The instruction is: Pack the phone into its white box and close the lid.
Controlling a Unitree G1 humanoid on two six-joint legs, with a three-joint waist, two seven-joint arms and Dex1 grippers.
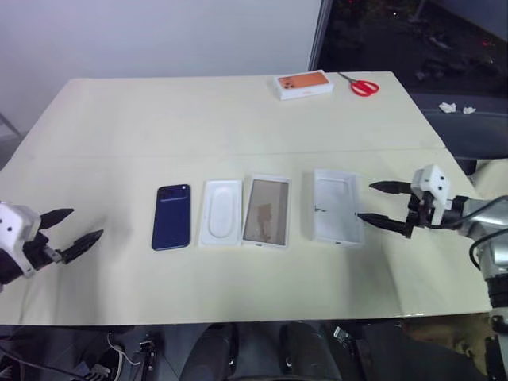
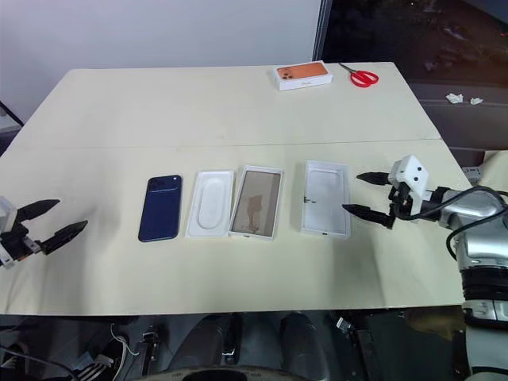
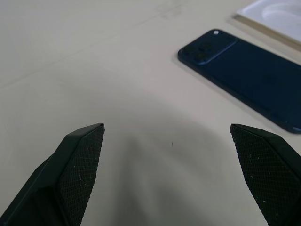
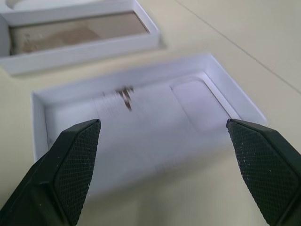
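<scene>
The left gripper (image 1: 70, 230) hovers spread and empty, near the slim dark navy-blue phone (image 1: 171, 216) lying flat on the cream table (image 1: 238, 111). The right gripper (image 1: 382, 204) — equally wide, holding nothing — faces the upturned white lid (image 1: 336, 206). Between them sits the shallow white box (image 1: 266, 211) with its tan floor. Packing hasn't started; picking up the phone comes next — a thin edge to pinch.

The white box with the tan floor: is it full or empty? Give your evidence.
Empty. The white box shows its bare tan floor, while the phone lies flat on the table, two places to its left.
</scene>
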